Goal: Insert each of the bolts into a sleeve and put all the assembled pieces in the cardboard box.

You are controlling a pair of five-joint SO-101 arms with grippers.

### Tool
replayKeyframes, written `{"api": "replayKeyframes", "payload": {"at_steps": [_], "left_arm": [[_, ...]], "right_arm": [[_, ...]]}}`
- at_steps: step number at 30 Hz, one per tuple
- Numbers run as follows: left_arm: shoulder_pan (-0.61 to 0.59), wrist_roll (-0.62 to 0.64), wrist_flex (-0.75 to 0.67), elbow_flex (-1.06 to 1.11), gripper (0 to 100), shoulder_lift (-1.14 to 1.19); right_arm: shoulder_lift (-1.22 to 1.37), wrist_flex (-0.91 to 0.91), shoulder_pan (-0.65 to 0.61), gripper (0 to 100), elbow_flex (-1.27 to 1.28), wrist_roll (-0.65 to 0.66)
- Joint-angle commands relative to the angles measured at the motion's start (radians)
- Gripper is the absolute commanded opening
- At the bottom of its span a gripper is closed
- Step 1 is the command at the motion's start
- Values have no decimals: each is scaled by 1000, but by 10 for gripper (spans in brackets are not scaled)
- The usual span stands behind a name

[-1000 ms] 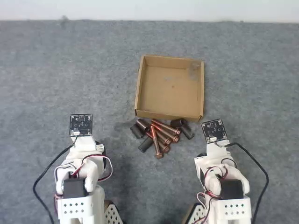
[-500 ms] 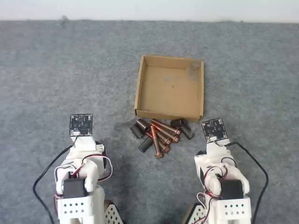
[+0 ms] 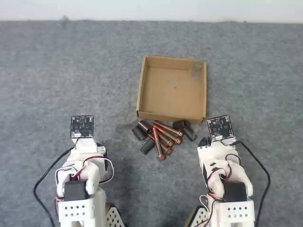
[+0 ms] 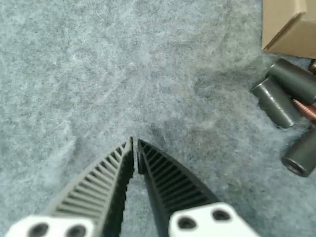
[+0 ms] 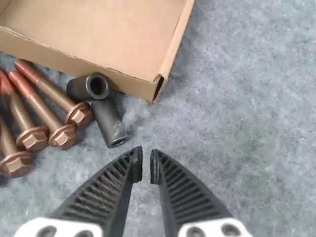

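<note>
Grey, felt-like cloth covered the worktop (image 3: 57, 66). The cardboard box (image 3: 170, 116) sat open near the middle, with its bare brown floor showing. The loose parts lay on the cloth just in front of the box's near wall. Copper-coloured bolts (image 3: 164, 135) were bunched side by side and touching, their flanged heads pointing toward the arms. Dark sleeves (image 3: 140, 130) lay at both ends of the bunch, three on the left-arm side and two on the right-arm side.

The left gripper (image 4: 135, 143) hung over bare cloth with its ribbed jaws together, holding nothing. Its wrist view showed three sleeves and a corner of the box well off to one side of it.

The right gripper (image 5: 146, 157) was also empty, its jaws drawn in until only a thin slit separated the tips. It hovered close to the near right corner of the box. In that wrist view a sleeve (image 5: 90, 87) rested against the box wall with its bore facing the camera. Another sleeve (image 5: 109, 124) lay flat just beyond the fingertips and touched the first one. The bolt heads lay beside those two sleeves.

In the high view both arms stood at the near edge of the worktop, one on each side of the pile.
</note>
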Motion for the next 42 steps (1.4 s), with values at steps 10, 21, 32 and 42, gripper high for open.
{"api": "replayKeyframes", "payload": {"at_steps": [10,21,32,42], "left_arm": [[0,0,5,-18,11,5],[5,-2,-3,-24,12,5],[6,-5,-213,-101,12,5],[14,-2,-259,-176,12,11]], "right_arm": [[-15,41,16,19,14,12],[-15,41,18,19,14,12],[-15,42,18,17,14,12],[-15,42,18,17,14,12]]}}
